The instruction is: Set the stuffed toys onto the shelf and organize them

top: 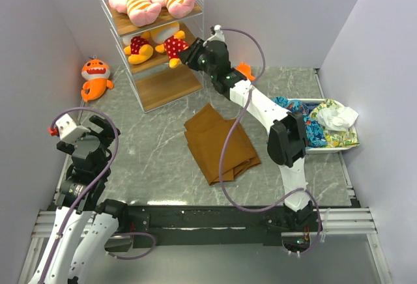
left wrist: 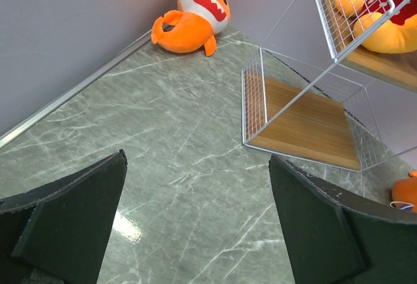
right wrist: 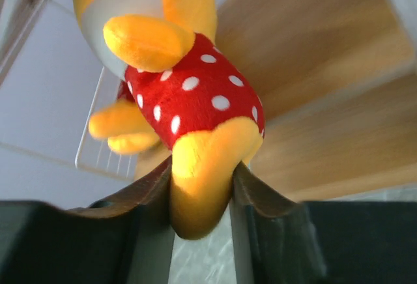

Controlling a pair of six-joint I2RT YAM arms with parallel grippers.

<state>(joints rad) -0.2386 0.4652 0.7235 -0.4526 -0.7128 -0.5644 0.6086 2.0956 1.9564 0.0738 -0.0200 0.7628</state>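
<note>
Right now the right pincer (right wrist: pixel 201 196) squeezes 1 foot of the yellow toy (right wrist: pixel 195 98), just ahead on the middle board of the shelf (right wrist: pixel 326 69). Backing off while squeezing could drag it off. The left pincer (left wrist: pixel 197 186) is spread wide.

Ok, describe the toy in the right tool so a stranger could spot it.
Find the tall white wire shelf at the back left of the table; two yellow plush toys in red polka-dot outfits sit on its middle board. It is the right-hand one, the only toy with a foot pinched in the right tool.
</note>
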